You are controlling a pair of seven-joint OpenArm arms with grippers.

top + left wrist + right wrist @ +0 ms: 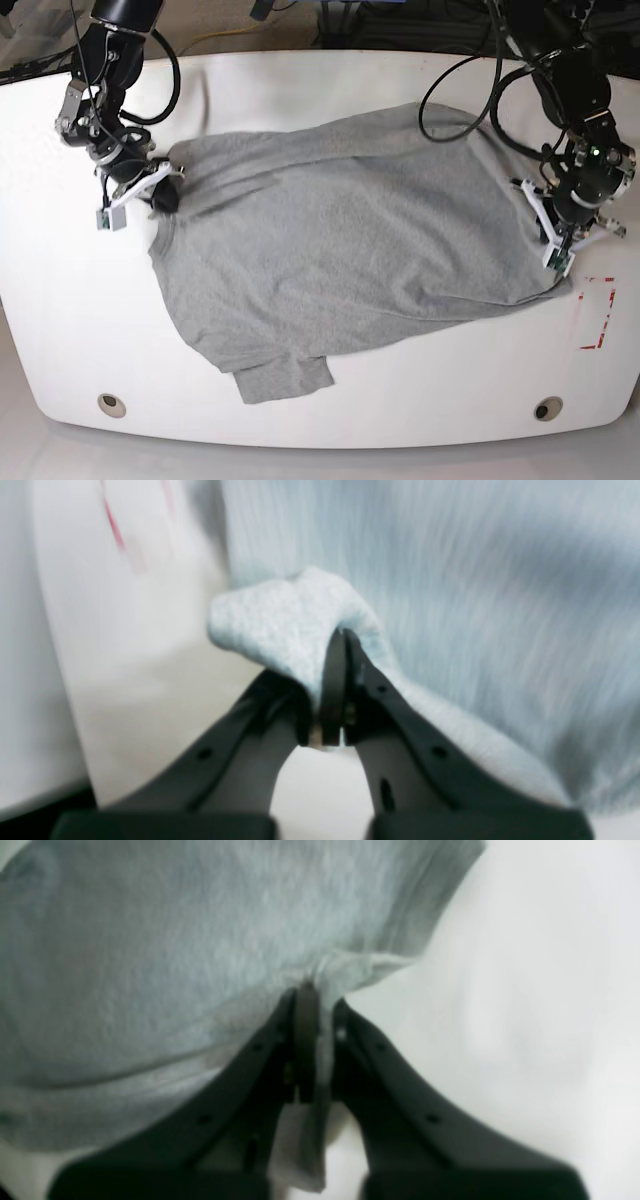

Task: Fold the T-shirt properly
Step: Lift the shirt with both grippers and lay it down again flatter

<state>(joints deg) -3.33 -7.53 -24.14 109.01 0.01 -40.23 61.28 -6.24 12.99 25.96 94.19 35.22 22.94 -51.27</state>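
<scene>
The T-shirt lies spread but rumpled across the middle of the white surface, one sleeve pointing at the near edge, and you have it pinched at both ends: the left end effector is clamped on a bunched fold of its edge near the surface's right side, beside the red marking, while the right end effector is closed on a hem corner toward the far left corner. This looks like the stretching-out step before any fold, so your next move probably calls for both arms to draw apart evenly and lay the cloth flat without letting either grip slip.
</scene>
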